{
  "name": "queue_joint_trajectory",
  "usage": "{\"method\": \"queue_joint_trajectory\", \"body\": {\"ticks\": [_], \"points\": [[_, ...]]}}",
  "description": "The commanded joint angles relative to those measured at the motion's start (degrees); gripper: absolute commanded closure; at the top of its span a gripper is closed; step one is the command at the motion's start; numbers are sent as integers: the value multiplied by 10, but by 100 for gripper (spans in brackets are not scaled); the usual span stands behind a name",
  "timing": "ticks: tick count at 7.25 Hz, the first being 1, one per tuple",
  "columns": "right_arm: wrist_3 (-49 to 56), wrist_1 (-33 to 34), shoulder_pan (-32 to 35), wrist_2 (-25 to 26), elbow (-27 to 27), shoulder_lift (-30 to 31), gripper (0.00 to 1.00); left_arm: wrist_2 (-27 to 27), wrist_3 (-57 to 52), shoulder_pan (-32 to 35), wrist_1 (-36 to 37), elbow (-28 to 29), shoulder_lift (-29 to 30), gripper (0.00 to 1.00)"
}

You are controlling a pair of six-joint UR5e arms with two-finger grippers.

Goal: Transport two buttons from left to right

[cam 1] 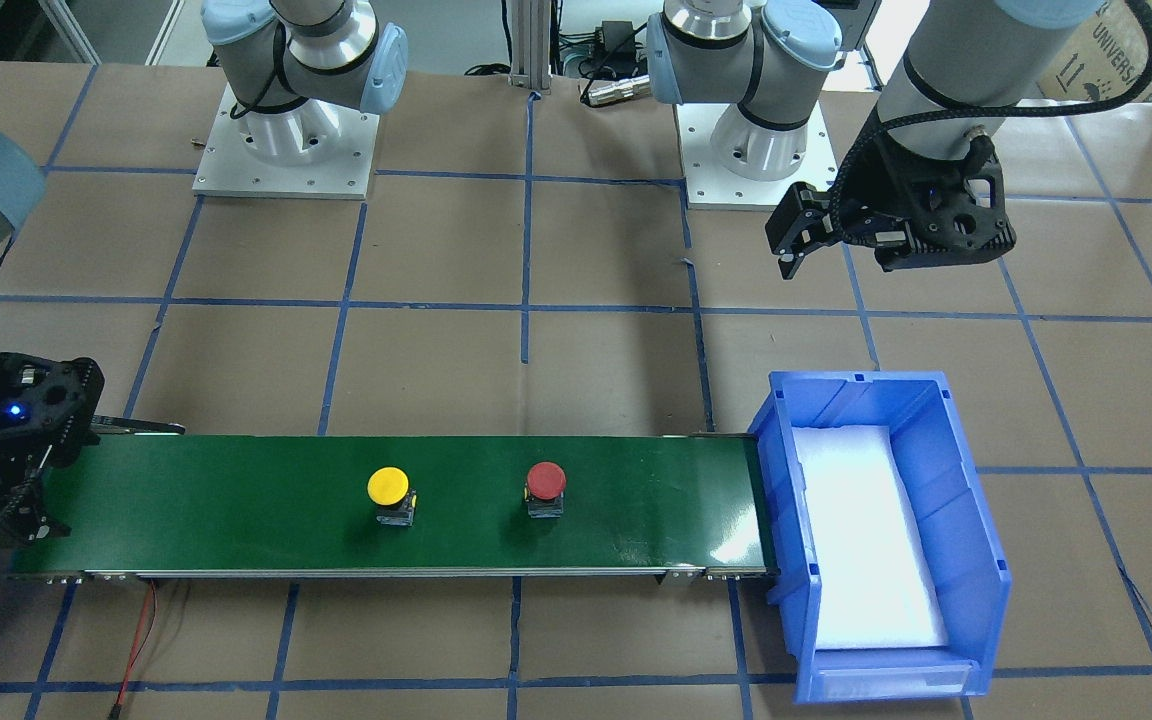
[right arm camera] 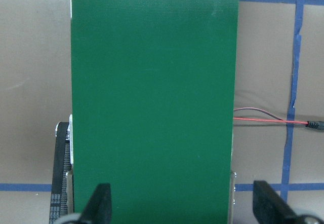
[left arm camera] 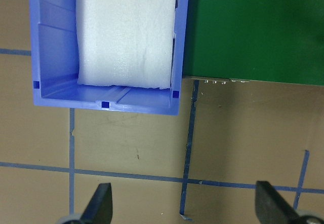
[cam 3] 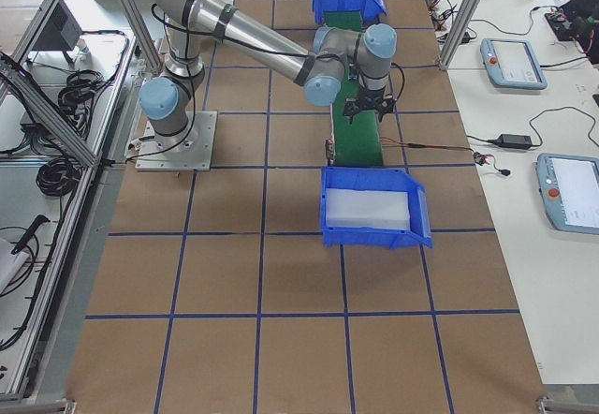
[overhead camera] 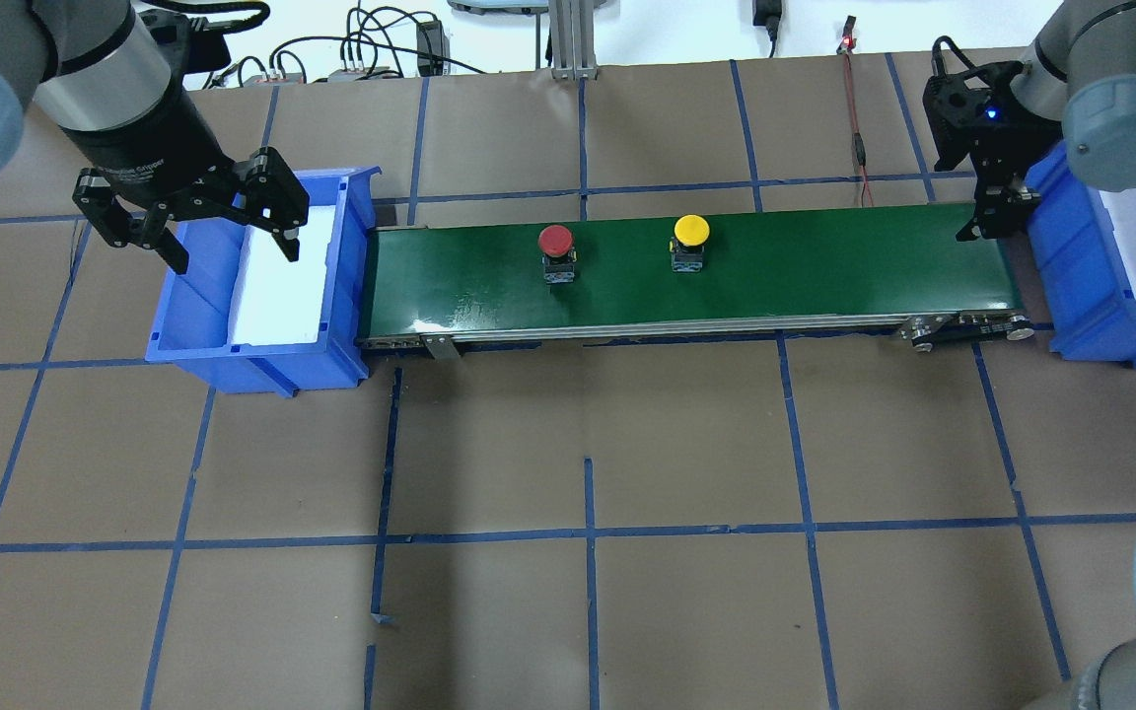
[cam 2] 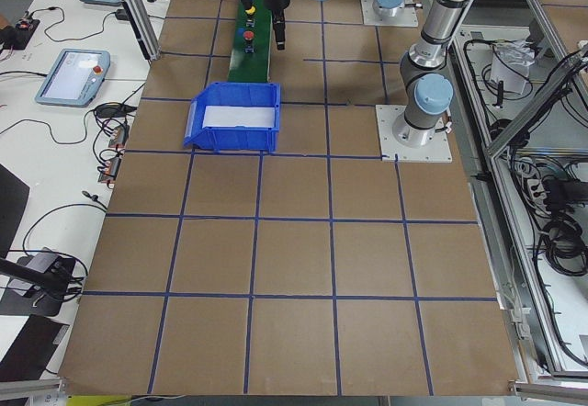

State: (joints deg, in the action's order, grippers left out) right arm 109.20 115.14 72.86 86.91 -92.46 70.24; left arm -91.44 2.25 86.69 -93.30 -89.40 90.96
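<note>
Currently red button (overhead camera: 556,240) and yellow button (overhead camera: 691,231) stand on conveyor (overhead camera: 824,266).

A table covered in brown paper with a blue tape grid (overhead camera: 686,444) fills the overhead view. Across its upper middle lies a long green conveyor belt (overhead camera: 824,266). One blue plastic bin (overhead camera: 262,360) sits against the belt's left end, a second blue plastic bin (overhead camera: 1100,340) at its right end by the frame's edge. A red mushroom-capped push button (overhead camera: 555,240) and a yellow mushroom-capped push button (overhead camera: 691,231) stand apart mid-belt. A thin red-and-black cable (overhead camera: 859,148) runs from the top edge to the belt.
</note>
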Motion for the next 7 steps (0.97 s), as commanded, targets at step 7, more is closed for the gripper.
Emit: {"method": "queue_joint_trajectory", "body": {"ticks": [7], "points": [[2,0,-1,-1,4,0,1,-1,3,1,0,-4,-1,0]]}}
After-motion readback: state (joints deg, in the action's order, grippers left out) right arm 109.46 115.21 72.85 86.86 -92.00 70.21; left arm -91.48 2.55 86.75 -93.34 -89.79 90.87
